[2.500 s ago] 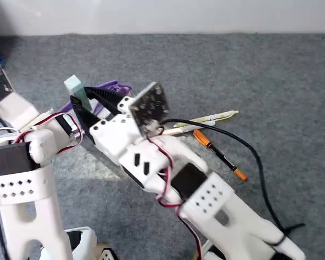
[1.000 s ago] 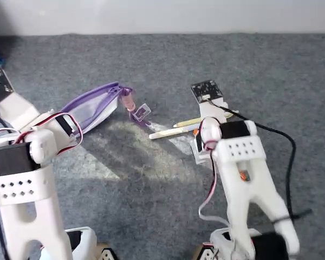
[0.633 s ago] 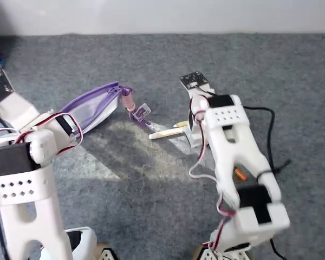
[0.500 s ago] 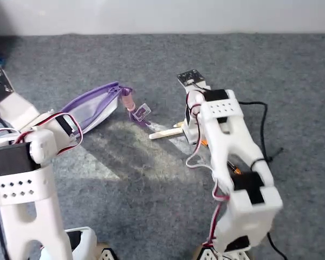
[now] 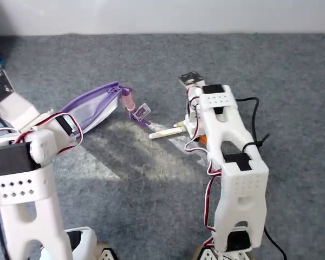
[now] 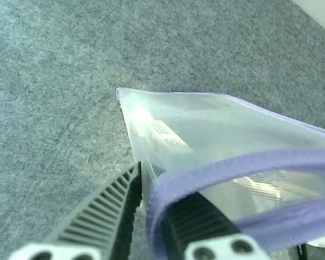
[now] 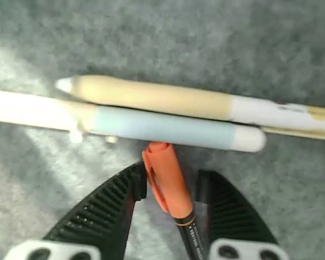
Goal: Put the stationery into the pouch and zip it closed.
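Note:
A clear pouch [image 5: 92,108] with purple trim lies on the grey carpet, and its zip-pull charm [image 5: 131,101] trails off one end. My left gripper [image 6: 151,216] is shut on the pouch's purple edge [image 6: 216,168]. An item shows through the clear wall. My right gripper [image 7: 170,200] points down at the pens, open, one finger on each side of an orange pen [image 7: 168,187] that lies on the carpet. Just past it two cream pens [image 7: 151,97] lie side by side, one with a pale blue band [image 7: 162,127]. A cream pen [image 5: 165,131] also sticks out from under the right arm [image 5: 216,108].
Grey carpet [image 5: 271,76] covers the whole table, with open room to the right and at the back. A white wall runs along the far edge. A small tag [image 5: 142,112] lies near the zip pull.
The right arm left the pouch, where it held a mint-green block, swung over to the pens and lowered around the orange pen. The left arm has kept still.

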Robot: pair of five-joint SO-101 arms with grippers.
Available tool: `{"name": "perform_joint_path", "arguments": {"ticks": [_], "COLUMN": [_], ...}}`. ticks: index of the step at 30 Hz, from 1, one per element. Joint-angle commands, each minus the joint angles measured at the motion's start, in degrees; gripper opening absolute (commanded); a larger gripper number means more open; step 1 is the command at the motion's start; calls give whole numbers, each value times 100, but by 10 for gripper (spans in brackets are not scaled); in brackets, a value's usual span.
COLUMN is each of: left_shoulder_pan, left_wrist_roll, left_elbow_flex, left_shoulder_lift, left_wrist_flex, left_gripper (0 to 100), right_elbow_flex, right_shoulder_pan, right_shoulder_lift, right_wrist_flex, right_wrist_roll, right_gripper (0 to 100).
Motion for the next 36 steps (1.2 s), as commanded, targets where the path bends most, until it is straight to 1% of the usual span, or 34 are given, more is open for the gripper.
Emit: {"name": "perform_joint_path", "arguments": {"ticks": [1, 2, 6, 16, 21, 24, 28, 32, 36], "left_shoulder_pan": [9, 9, 9, 9, 9, 9, 9, 18, 18], "left_wrist_roll": [53, 53, 53, 53, 53, 53, 53, 53, 53], "left_elbow_flex": [-84, -84, -84, -84, -84, -84, -84, -84, -84], "left_shoulder_lift": [-9, -9, -9, 0, 0, 0, 0, 0, 0], "left_wrist_flex": [-105, -105, -105, -158, -229, -229, -229, -229, -229], "left_gripper": [13, 13, 13, 13, 13, 13, 13, 13, 13], "right_elbow_flex": [-167, -149, -141, -132, -132, -123, -123, -123, -123], "right_shoulder_pan": [13, 13, -31, -119, -409, -681, -1411, -2114, -2615], "right_shoulder_lift": [84, 13, -488, -2457, -3591, -4497, -5552, -6281, -6756], "right_wrist_flex": [40, 57, 356, 1938, 2870, 2888, 2879, 2642, 1938], "right_wrist_roll": [97, 97, 79, 44, -545, -695, -862, -1530, -2171], "right_gripper": [8, 24, 9, 8, 8, 8, 8, 8, 8]}}
